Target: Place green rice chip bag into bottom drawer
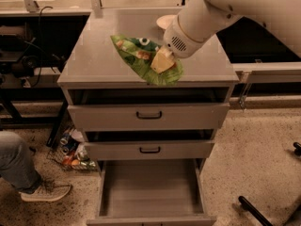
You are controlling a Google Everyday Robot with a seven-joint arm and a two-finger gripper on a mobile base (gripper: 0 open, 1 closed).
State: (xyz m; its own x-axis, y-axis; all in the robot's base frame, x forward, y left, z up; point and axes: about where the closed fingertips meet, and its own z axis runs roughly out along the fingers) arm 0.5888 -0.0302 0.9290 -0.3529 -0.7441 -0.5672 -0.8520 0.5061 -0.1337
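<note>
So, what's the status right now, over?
Tool gripping green rice chip bag over cabinet top. Bottom drawer open, bag not in yet. Upper drawers slightly ajar.
</note>
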